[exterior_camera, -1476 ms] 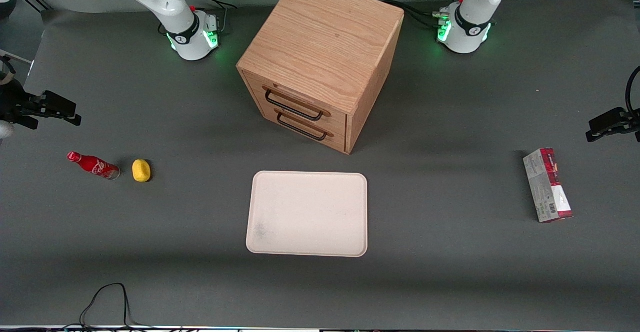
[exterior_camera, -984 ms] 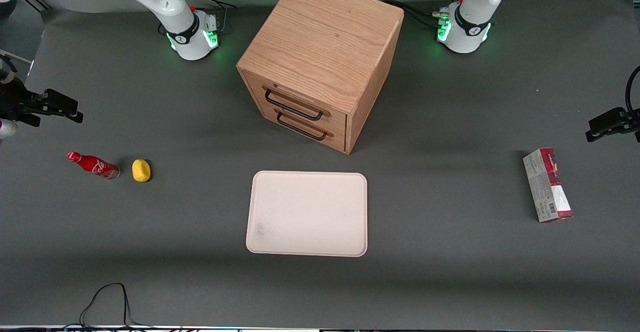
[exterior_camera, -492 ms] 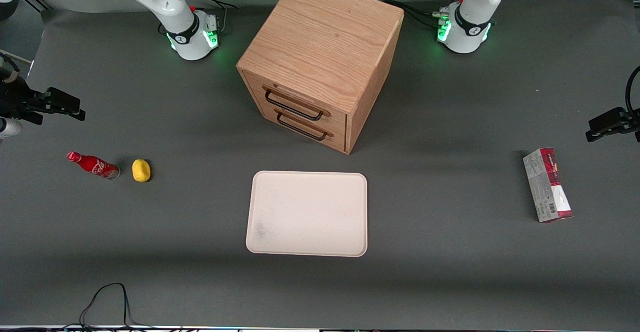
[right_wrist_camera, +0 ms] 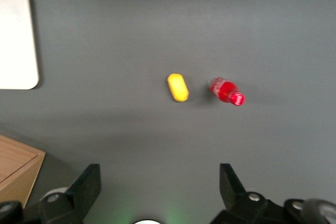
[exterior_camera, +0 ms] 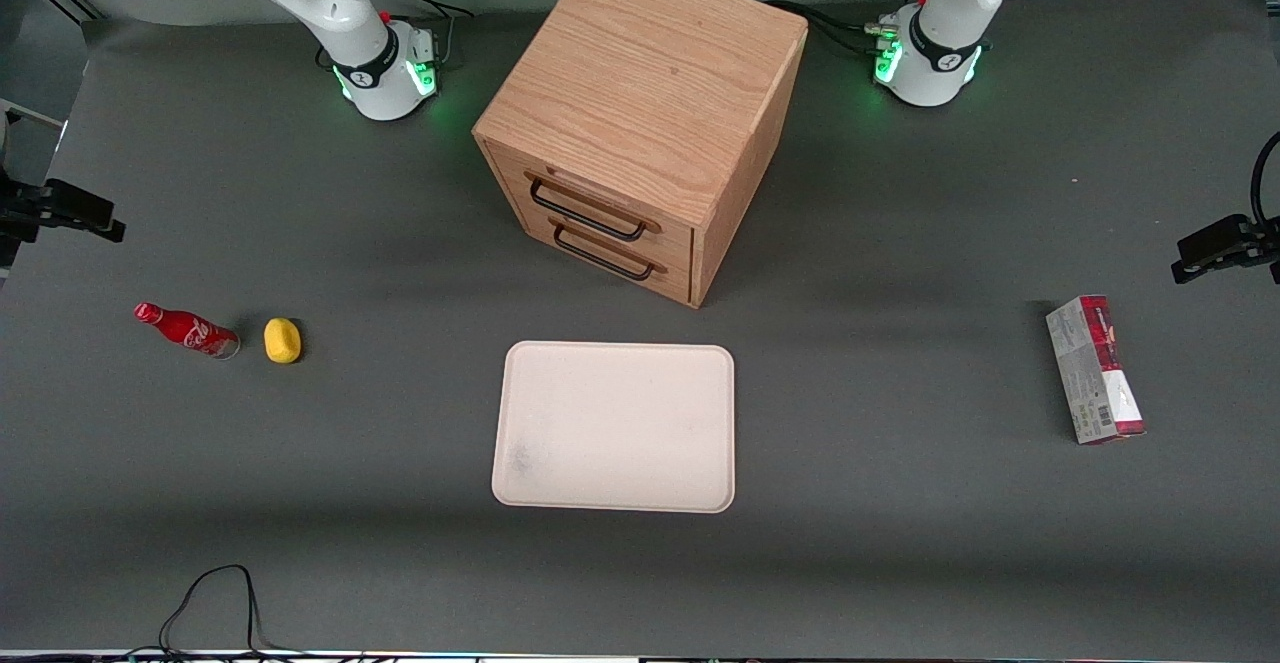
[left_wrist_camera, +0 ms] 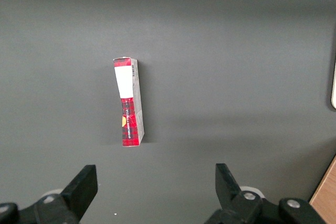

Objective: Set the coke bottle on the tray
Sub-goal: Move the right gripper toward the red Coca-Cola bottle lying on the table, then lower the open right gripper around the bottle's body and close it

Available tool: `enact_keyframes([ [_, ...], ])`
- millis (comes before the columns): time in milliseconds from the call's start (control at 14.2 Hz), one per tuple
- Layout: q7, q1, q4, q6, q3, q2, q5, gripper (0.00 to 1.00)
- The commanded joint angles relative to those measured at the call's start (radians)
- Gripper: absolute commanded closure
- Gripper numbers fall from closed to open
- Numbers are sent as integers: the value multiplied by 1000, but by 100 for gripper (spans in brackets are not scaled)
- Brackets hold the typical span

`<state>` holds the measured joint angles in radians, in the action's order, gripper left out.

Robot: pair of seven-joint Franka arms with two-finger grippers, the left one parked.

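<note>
Status entry: nothing of the task is done yet. The coke bottle [exterior_camera: 187,329] lies on its side on the desk [exterior_camera: 900,543] toward the working arm's end, cap pointing away from the tray [exterior_camera: 615,427], silvery base just beside a small yellow lump [exterior_camera: 282,340] at its 3 o'clock in the front view. The tray sits bare in front of the wooden drawer cabinet [exterior_camera: 640,123], well apart from the bottle.

My gripper [right_wrist_camera: 157,190] hangs high above the desk with its jaws spread wide and holding nothing. In the front view it shows only at the frame edge, at roughly 10 o'clock from the bottle. The wrist camera looks down on the bottle [right_wrist_camera: 227,91], lump [right_wrist_camera: 178,87] and a tray corner [right_wrist_camera: 18,38].

Left to do, as I judge it: descend, grasp the bottle without nudging the lump, carry it over, set it on the tray. A red-and-grey carton [exterior_camera: 1094,369] lies toward the parked arm's end, out of play.
</note>
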<state>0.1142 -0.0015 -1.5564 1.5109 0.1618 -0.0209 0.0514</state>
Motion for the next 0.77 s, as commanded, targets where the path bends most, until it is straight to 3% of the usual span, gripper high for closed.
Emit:
enact_keyframes([
  [0, 120, 0, 3, 32, 85, -10, 21, 0],
  [422, 393, 0, -7, 83, 238, -25, 4, 0],
  [703, 417, 5, -79, 120, 271, -14, -21, 0],
])
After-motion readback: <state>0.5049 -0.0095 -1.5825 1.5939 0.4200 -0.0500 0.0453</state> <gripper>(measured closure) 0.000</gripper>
